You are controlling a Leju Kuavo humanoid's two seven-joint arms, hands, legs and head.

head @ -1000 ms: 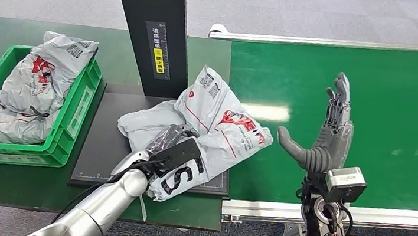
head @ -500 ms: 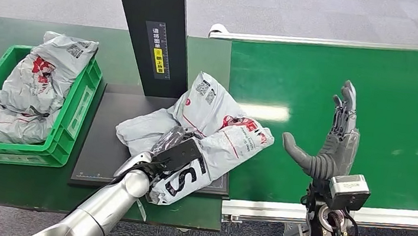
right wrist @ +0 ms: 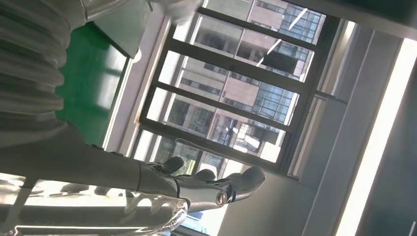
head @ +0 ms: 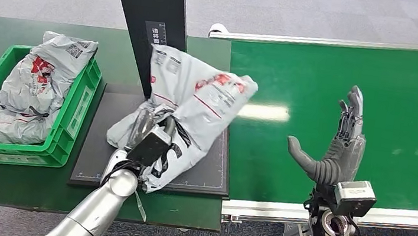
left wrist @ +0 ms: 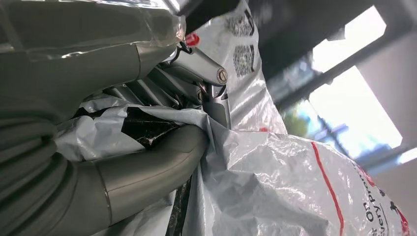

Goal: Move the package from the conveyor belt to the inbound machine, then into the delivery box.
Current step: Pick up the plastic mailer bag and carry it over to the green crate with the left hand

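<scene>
Left hand (head: 153,144) grasps the package (head: 196,102), lifted above the scanner plate (head: 212,172), its upper end at the post (head: 148,4). Right hand (head: 336,153) released, fingers spread, over the belt (head: 377,84). Crate (head: 77,103) at 9 o'clock.

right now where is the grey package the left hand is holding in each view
Head view: the package is lifted over the black scanner plate, in front of the black post, gripped at its lower end by the left hand.
Left wrist view: the package bunches around the left hand's fingers.
Right wrist view: not in it; there the right hand is bare.
Shared landmark: the red printing on the grey plastic.
</scene>
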